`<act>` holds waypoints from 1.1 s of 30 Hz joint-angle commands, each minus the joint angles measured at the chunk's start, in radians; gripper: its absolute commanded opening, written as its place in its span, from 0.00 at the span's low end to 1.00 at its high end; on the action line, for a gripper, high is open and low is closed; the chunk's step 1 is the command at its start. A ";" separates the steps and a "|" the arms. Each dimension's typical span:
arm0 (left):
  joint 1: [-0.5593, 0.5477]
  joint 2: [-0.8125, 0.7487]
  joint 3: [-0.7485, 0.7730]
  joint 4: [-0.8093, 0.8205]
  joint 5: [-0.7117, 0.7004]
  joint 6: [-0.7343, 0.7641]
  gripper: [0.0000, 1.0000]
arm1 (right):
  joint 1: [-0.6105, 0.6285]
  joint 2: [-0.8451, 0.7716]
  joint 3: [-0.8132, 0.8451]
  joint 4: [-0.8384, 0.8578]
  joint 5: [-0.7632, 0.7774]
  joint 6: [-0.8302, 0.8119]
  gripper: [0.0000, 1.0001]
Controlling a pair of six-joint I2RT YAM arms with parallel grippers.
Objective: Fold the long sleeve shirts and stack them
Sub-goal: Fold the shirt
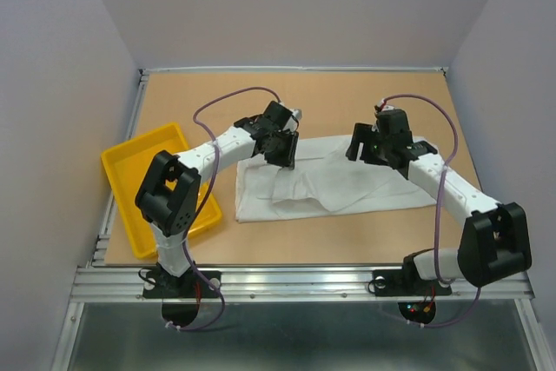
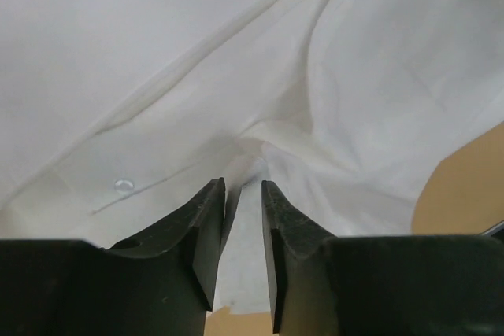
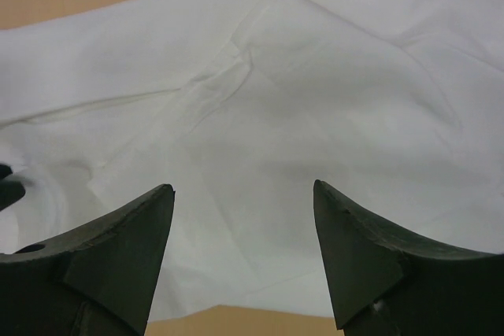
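The long sleeve shirt [image 1: 339,184] lies in the middle of the table [image 1: 347,102], spread sideways as a long white band with its edges uneven and a looser flap folded over near its middle. The cloth is thin, plain white and softly creased; the left wrist view shows a seam line and one small clear button [image 2: 124,186] on it. The left gripper [image 2: 242,186] is down at the shirt's far left part, its jaws only a narrow gap apart, with a raised pinch of cloth running up between the tips; whether it grips that cloth I cannot tell. The right gripper [image 3: 244,190] hangs over the shirt's right part with its jaws spread wide and nothing between them. A yellow tray [image 1: 117,171] sits at the table's left edge, just beside the shirt. The tabletop is tan board, framed by an aluminium rail [image 1: 304,280] at the near side, with plain pale grey walls [image 1: 287,6] around it.
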 commanded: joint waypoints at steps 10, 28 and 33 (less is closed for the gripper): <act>-0.002 -0.045 0.037 0.132 -0.113 -0.017 0.88 | 0.317 -0.180 -0.062 0.013 -0.257 -0.305 0.79; 0.129 -0.584 -0.391 0.313 -0.326 0.141 0.95 | 0.582 0.072 0.090 -0.082 -0.107 -0.498 0.67; 0.089 -0.722 -0.551 0.387 -0.283 0.210 0.95 | 0.581 0.097 0.103 -0.080 -0.108 -0.512 0.39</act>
